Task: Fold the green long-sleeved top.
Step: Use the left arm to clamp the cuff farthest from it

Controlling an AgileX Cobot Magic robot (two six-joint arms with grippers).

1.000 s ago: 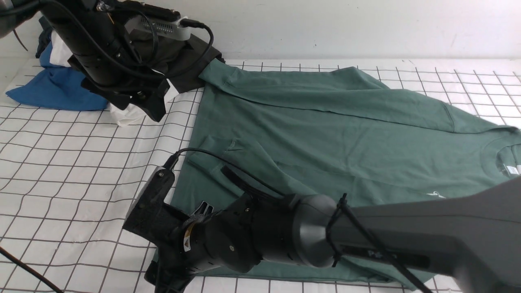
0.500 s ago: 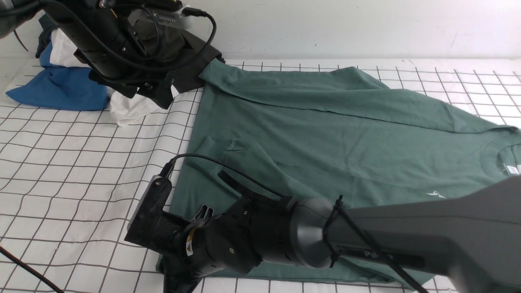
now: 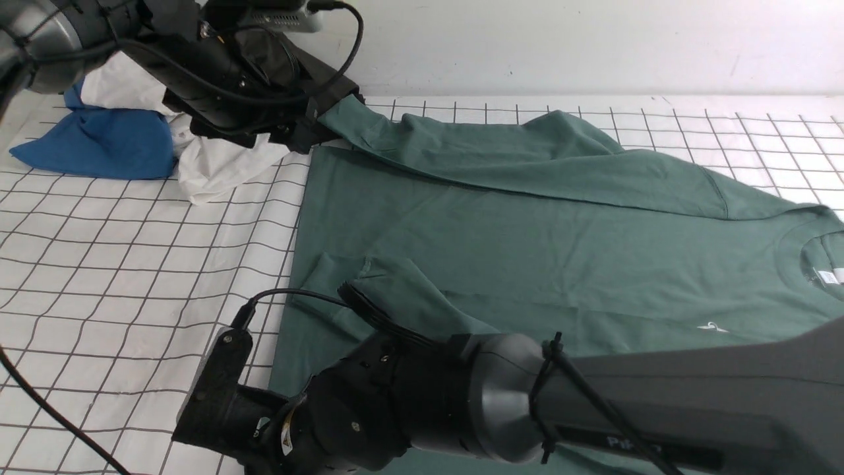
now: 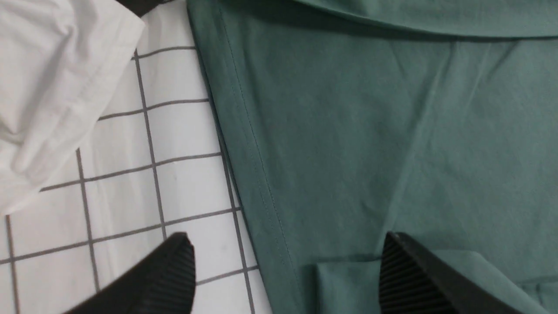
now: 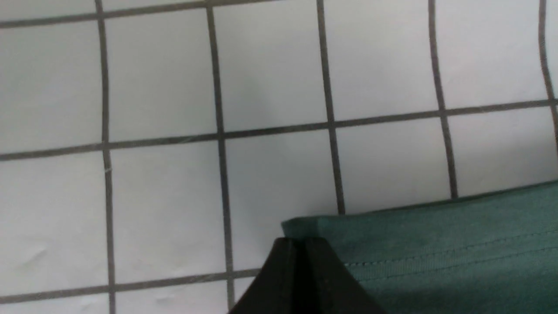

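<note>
The green long-sleeved top (image 3: 527,231) lies flat on the white grid cloth (image 3: 132,264), both sleeves folded onto its body and its neck at the right. My left gripper (image 3: 297,132) hovers by the far hem corner. It is open, with one finger (image 4: 174,270) over the cloth and the other over the green fabric, the hem (image 4: 257,174) between them. In the front view my right gripper is out of sight below the bottom edge, at the near hem corner. The right wrist view shows the right gripper (image 5: 296,244) shut on that green corner (image 5: 314,226).
A pile of other clothes sits at the back left: a blue garment (image 3: 92,148), a white one (image 3: 217,165) and a dark one (image 3: 323,76). A white wall runs behind the table. My right arm (image 3: 659,409) covers the top's near edge.
My right gripper has closed on the near hem corner and its wrist has dropped toward the near left. My left arm has moved back toward the far hem corner. The hem has shifted slightly left.
</note>
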